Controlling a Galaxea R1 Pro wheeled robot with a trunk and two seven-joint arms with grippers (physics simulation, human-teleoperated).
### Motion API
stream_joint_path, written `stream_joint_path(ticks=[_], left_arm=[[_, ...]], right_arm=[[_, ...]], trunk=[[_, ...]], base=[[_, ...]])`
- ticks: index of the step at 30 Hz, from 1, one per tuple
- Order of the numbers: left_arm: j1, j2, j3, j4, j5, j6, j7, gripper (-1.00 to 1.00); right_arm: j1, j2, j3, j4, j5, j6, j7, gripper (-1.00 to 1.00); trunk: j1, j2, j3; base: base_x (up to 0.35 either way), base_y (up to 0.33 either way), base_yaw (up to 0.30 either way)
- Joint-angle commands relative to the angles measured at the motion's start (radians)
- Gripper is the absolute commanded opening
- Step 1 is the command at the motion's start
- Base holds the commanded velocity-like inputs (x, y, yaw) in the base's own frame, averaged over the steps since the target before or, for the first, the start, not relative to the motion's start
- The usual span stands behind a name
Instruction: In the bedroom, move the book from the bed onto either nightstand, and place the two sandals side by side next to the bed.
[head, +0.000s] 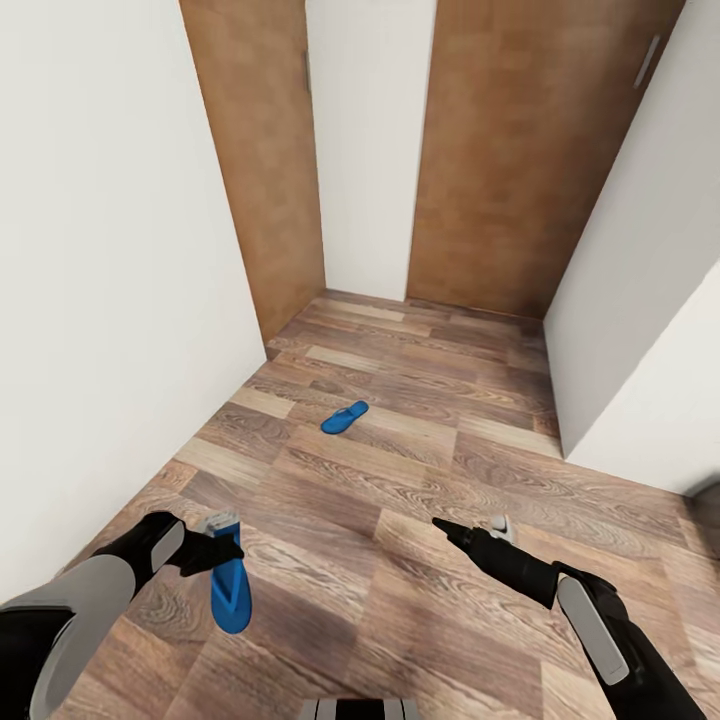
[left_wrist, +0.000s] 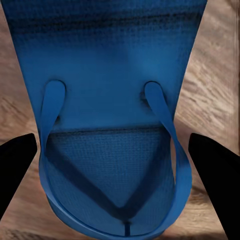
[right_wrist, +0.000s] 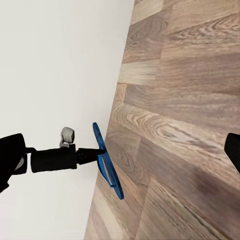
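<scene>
Sandals are not yet paired: one blue sandal (head: 231, 594) hangs in the left claw (head: 226, 553), clamped by its sides, the other sandal (head: 344, 417) lies on the floor (head: 420, 480) ahead, and the right claw (head: 470, 530) gapes empty.

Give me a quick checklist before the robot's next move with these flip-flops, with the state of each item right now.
1. Left gripper on a sandal: ok, the sandal hangs from it, raised off the wood floor.
2. Firmness of that grip: cannot tell, the contact is hidden.
3. Second sandal located: ok, lying on the floor ahead.
4. Right gripper free: ok, open and empty.
5. Bed in sight for placing: not ok.
6. Sandals side by side: not ok, far apart.
</scene>
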Motion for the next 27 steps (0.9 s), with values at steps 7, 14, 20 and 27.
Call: stream_joint_path(ticks=[7,14,20,27], left_arm=[[0.0,-0.003,-0.007,0.014,0.006,0.004,-0.003,-1.0],[0.0,-0.003,-0.007,0.016,0.006,0.003,-0.003,-1.0],[0.0,-0.004,-0.007,0.016,0.005,0.002,-0.001,-1.0],[0.0,-0.006,-0.007,0.017,0.004,0.001,-0.002,-1.0]], right_arm=[[0.0,0.0,-0.001,0.0,-0.009,0.005,0.0,1.0],[0.0,0.0,0.0,0.0,0.0,0.005,0.0,1.0],[0.0,0.0,0.0,0.0,0.002,0.006,0.001,1.0],[0.0,0.0,-0.002,0.0,-0.001,0.006,0.001,1.0]], trunk=[[-0.003,0.001,0.026],[-0.006,0.003,0.053],[-0.009,0.004,0.077],[-0.012,0.006,0.104]], base=[[0.0,0.0,0.0],[0.0,0.0,0.0],[0.0,0.0,0.0],[0.0,0.0,0.0]])
